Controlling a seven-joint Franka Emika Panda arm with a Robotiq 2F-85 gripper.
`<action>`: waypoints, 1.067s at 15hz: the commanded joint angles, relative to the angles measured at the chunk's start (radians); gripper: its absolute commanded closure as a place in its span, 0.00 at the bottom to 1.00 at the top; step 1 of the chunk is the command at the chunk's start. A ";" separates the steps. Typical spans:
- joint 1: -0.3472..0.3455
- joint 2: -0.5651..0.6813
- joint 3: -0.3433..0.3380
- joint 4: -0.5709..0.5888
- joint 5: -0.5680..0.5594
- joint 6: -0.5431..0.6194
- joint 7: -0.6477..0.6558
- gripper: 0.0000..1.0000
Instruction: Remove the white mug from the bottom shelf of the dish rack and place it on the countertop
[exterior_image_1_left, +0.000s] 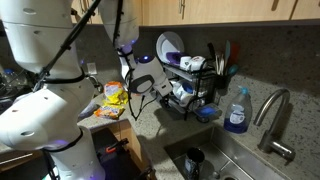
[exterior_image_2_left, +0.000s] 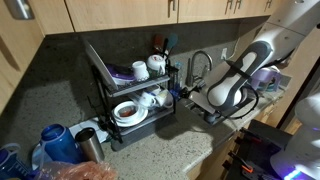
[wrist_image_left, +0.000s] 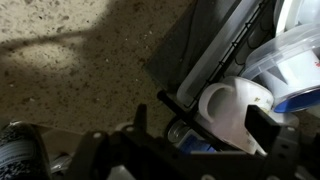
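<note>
Pincer (wrist_image_left: 200, 140) spread apart before the white mug (wrist_image_left: 236, 106)
It lies on the bottom shelf of the dish rack (exterior_image_2_left: 104, 74), ungripped; likely glazed ceramic: rigid, slick, chippable, light, best pinched across its rim wall before lowering to the worktop (exterior_image_2_left: 172, 152)

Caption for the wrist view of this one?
Wrist view: open gripper close to the white mug in the dish rack, speckled countertop alongside.

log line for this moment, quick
phase: reach | gripper: open, near white mug | mug: on dish rack bottom shelf | countertop: mug not placed
</note>
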 joint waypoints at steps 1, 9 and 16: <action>0.035 -0.036 0.007 -0.014 0.055 0.000 0.026 0.00; 0.262 -0.214 -0.008 -0.037 0.644 0.000 -0.119 0.00; -0.112 -0.342 0.560 -0.013 1.014 0.001 -0.229 0.00</action>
